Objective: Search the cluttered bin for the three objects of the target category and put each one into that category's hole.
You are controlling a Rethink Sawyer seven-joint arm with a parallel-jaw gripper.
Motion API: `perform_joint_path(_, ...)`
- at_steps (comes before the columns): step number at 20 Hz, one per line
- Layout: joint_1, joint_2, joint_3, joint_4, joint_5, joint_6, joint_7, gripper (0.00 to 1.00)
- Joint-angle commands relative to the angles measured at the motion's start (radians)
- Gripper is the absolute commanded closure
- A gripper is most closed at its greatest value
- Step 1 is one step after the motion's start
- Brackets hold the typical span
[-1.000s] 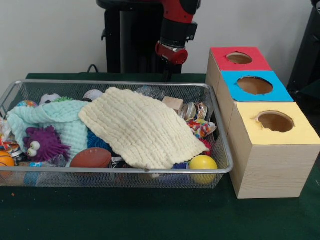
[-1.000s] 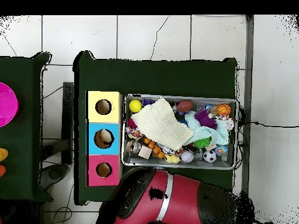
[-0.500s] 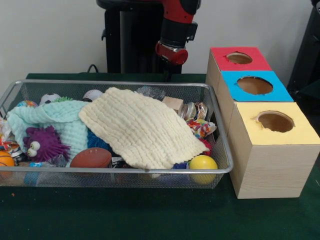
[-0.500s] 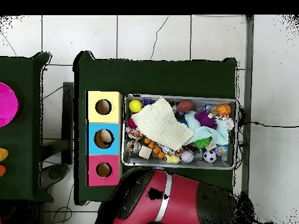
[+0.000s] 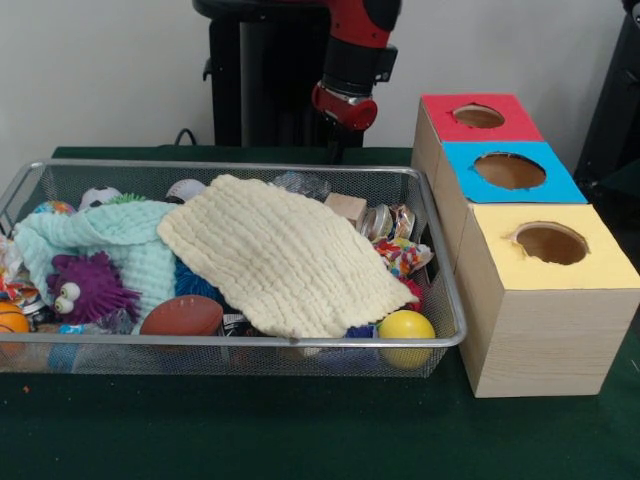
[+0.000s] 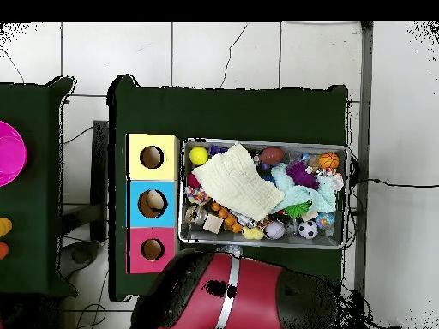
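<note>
Wire mesh bin (image 5: pixel 440 300), green table (image 5: pixel 300 430). Contents heaped and partly covered.

Cream cloth (image 5: pixel 275 250): spread across the middle of the bin, lying over other items, its left edge overlapping a mint cloth (image 5: pixel 110 240).

Purple spiky toy with googly eyes (image 5: pixel 85 287): left side, near the front, against the mint cloth.

Brown toy football (image 5: pixel 183 316): at the near wall, just right of the purple toy.

Yellow ball (image 5: pixel 406 327): near right corner, touching the mesh.

Orange basketball (image 5: pixel 10 320): near left corner, cut by the picture's edge.

Wooden block (image 5: pixel 346 208): far right part, just beyond the cream cloth's edge. Beside it, shiny wrapped items and a multicoloured piece (image 5: pixel 400 255), kinds not clear.

Soccer ball (image 5: pixel 97 197) and a white rounded item (image 5: pixel 185 189): along the far wall, left part.

Three wooden boxes stand in a row to the right of the bin, each with a round hole on top: yellow box (image 5: pixel 550 300) nearest, blue box (image 5: pixel 510 172) in the middle, red box (image 5: pixel 478 118) farthest. In the overhead view a pale object (image 6: pixel 154 202) shows inside the blue box's hole; the other two holes look dark.

Red and black arm (image 5: pixel 350 70): hangs beyond the far wall of the bin, above the table, apart from all contents. Gripper: lower end hidden behind the bin's rim; whether the jaws are released or clenched cannot be told.

Target category: not identifiable from what shows.
</note>
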Motion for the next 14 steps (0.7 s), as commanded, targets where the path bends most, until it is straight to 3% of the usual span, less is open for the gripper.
perform_joint_path(1, 0.018, 0.109, 0.060, -0.146, 0.145, 0.211, 0.167, 1.00)
perform_joint_path(6, 0.022, 0.156, 0.042, -0.188, 0.122, 0.134, 0.189, 1.00)
perform_joint_path(14, 0.023, 0.159, 0.025, -0.196, 0.092, 0.125, 0.172, 1.00)
